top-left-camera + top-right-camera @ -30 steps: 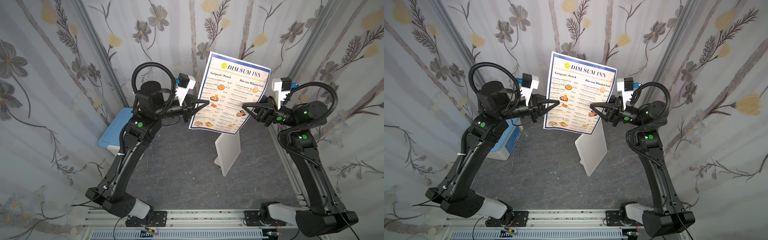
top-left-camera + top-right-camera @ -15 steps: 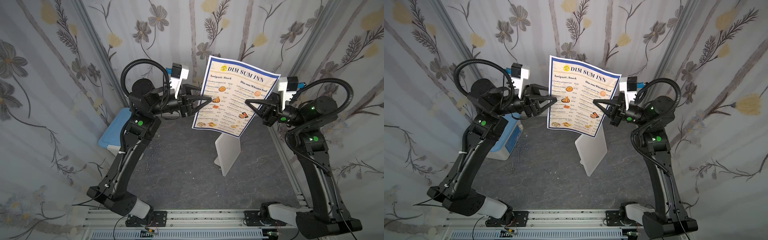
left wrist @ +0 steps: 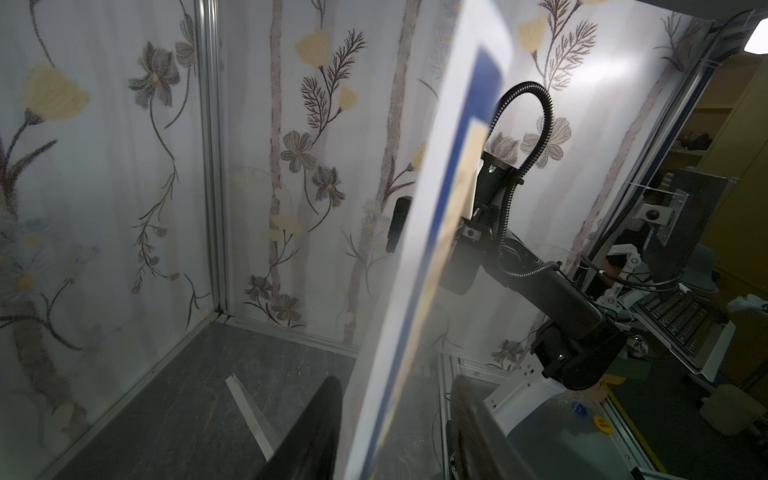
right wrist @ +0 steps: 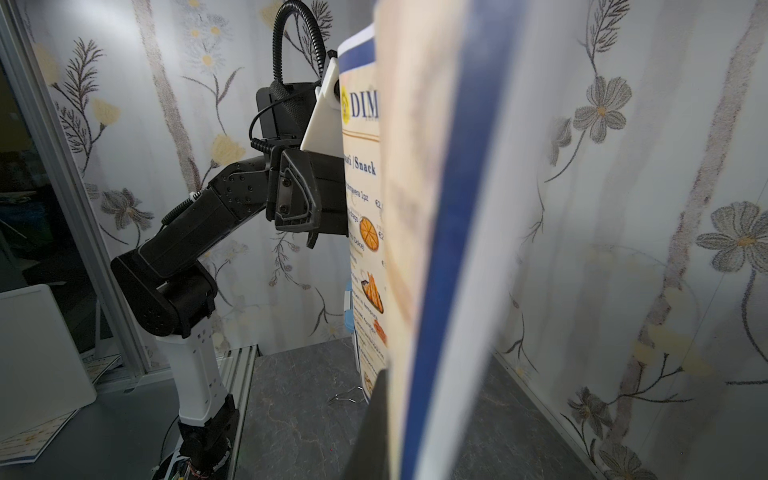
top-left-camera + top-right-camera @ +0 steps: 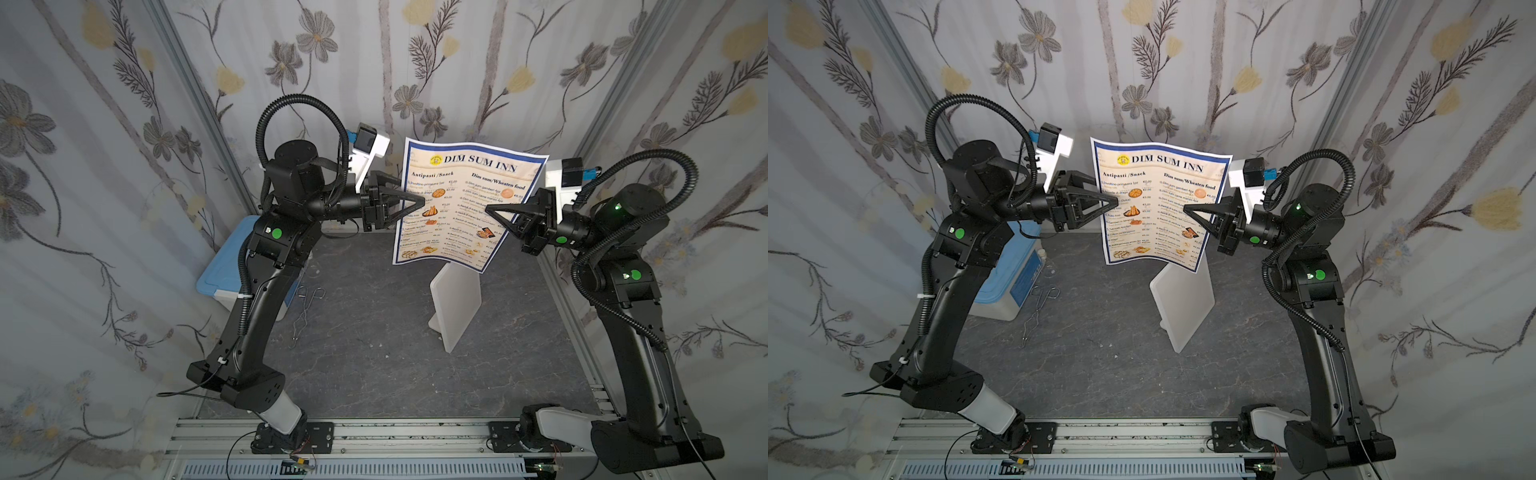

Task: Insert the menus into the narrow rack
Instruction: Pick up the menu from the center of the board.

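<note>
Rack (image 5: 455, 309): thin white upright plastic stand on the dark grey bench (image 5: 365, 357)
Menu (image 5: 457, 237): glossy cream sheet with a blue border, headed DIM SUM INN; we see it upright in the air, slightly bowed, its lower edge hiding the Rack's top in both top views
Right hand (image 5: 487, 208): clamped on the Menu's side
Left hand (image 5: 422, 200): we see its fingers (image 3: 316, 432) parted around the opposite edge, not pinching

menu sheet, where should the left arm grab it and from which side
Pinch the glossy cream, blue-bordered menu sheet mid-height on its free side edge, coming in level from the robot's left: it hangs upright and bowed, the right gripper shut on the opposite edge.
</note>
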